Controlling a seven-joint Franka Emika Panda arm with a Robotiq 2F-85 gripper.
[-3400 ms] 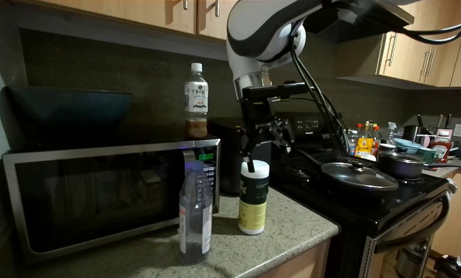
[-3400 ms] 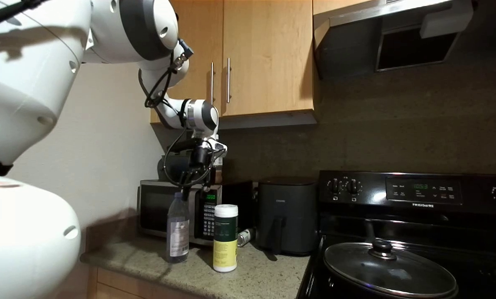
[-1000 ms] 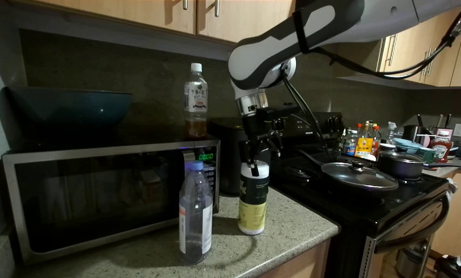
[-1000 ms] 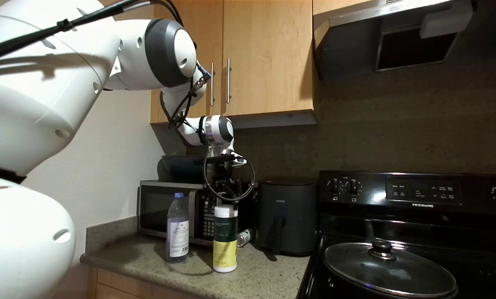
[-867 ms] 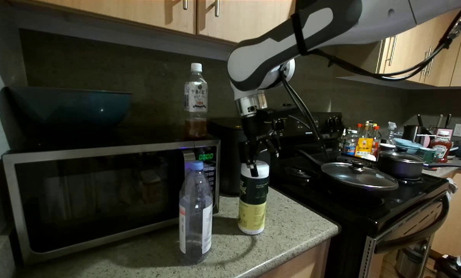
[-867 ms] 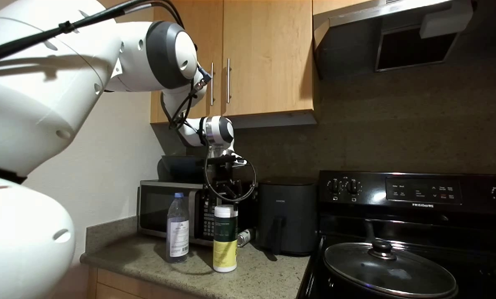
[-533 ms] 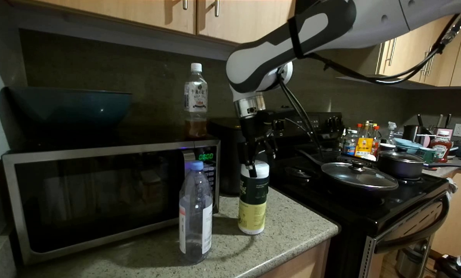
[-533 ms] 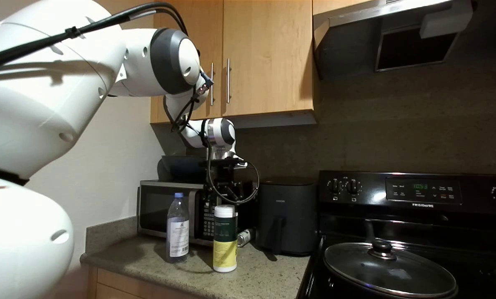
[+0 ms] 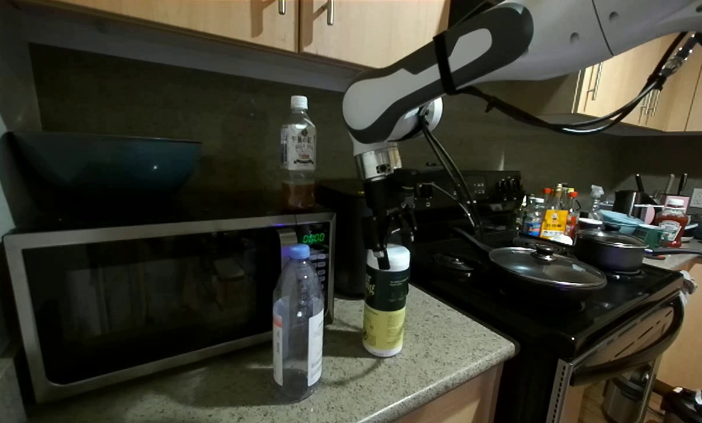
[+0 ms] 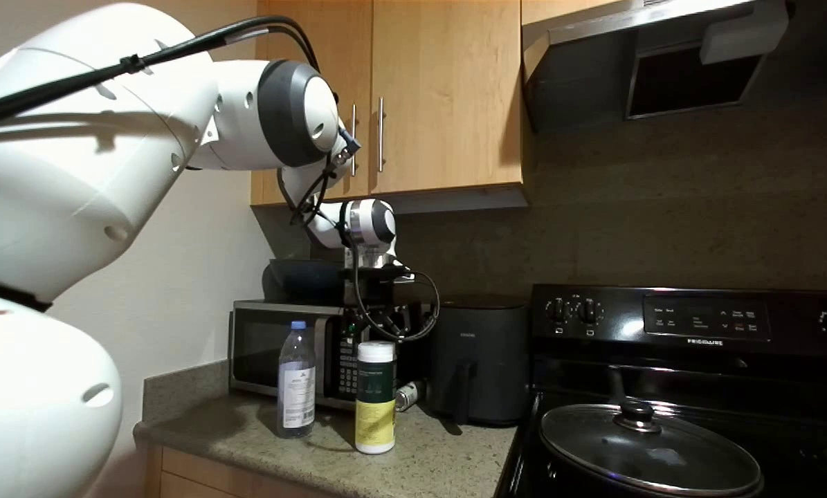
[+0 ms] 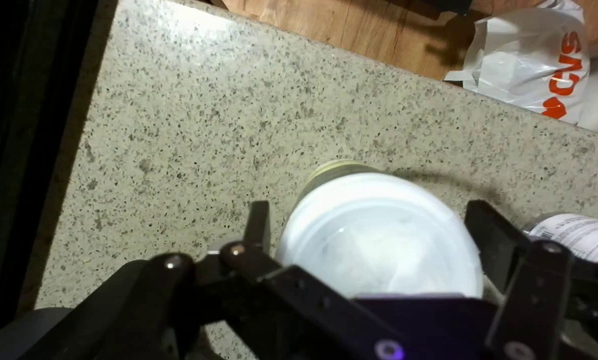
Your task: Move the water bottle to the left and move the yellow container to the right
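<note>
The water bottle is clear plastic with a blue cap and white label. It stands upright on the counter in both exterior views [image 9: 298, 329] [image 10: 297, 387]. Its label edge shows at the right of the wrist view [image 11: 576, 234]. The yellow container, with white lid, dark green band and yellow lower body, stands upright beside it in both exterior views [image 9: 385, 317] [image 10: 375, 398]. My gripper [image 9: 393, 244] is at its lid. In the wrist view the gripper [image 11: 369, 210] is open, one finger each side of the white lid [image 11: 379, 240]; the left has a gap, the right is very close.
The microwave [image 9: 151, 305] stands behind the bottle, carrying a dark-liquid bottle [image 9: 299, 153] and a bowl [image 9: 110, 161]. A black air fryer [image 10: 479, 360] and a lying can [image 10: 407, 395] are behind the container. The stove with a lidded pan [image 9: 547, 270] adjoins the counter [image 9: 444, 346].
Since 3.4 s ago the gripper has moved from by the bottle's cap to over the container's lid, seen in an exterior view. In the last second it shifts and turns slightly. Both objects stay put.
</note>
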